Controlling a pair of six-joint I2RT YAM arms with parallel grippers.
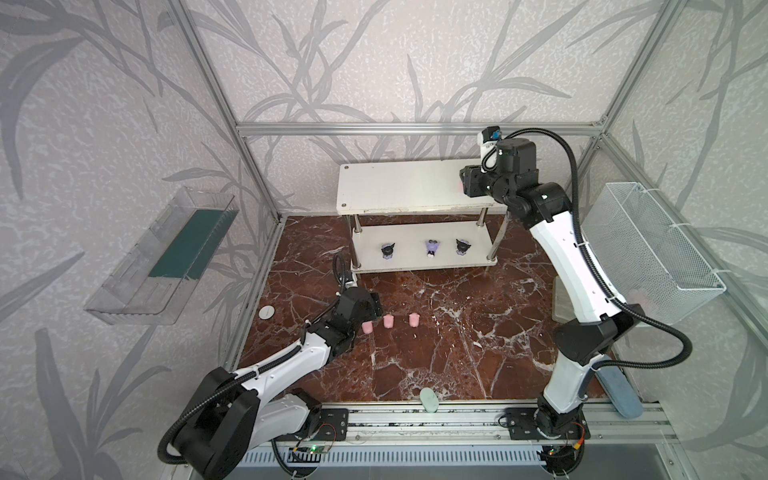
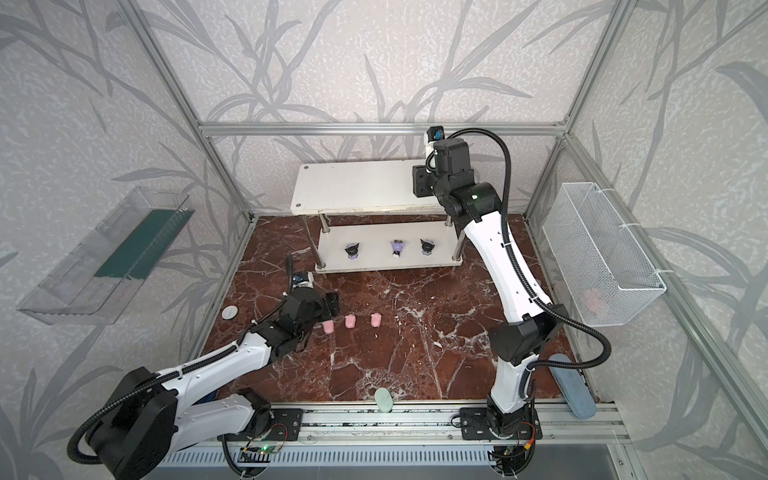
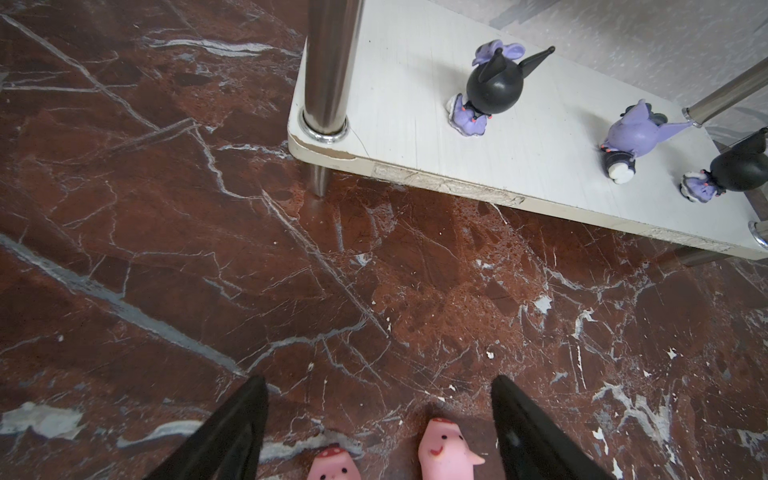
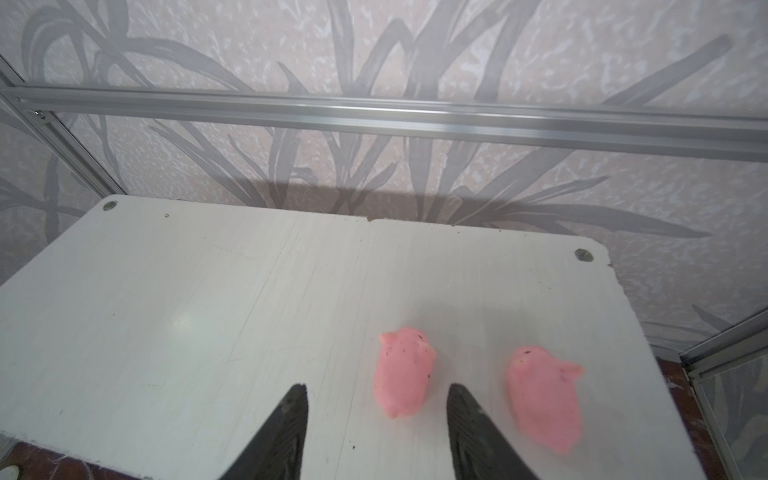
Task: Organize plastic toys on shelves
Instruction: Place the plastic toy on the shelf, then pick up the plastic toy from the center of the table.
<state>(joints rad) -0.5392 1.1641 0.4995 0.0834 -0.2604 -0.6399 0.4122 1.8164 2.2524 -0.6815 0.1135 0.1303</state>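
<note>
Right pincer spread over shelves top board, pink pig lying by its tips, left pincer spread low over table, figurines on lower board

Red marble table carries the white rack at its back. On the top board I log pig A beside pig B, not touching. Lower board: black figurine, purple figurine, second black figurine, in a row. On the marble: pig C, pig D, pig E, white disc, green oval.
</note>
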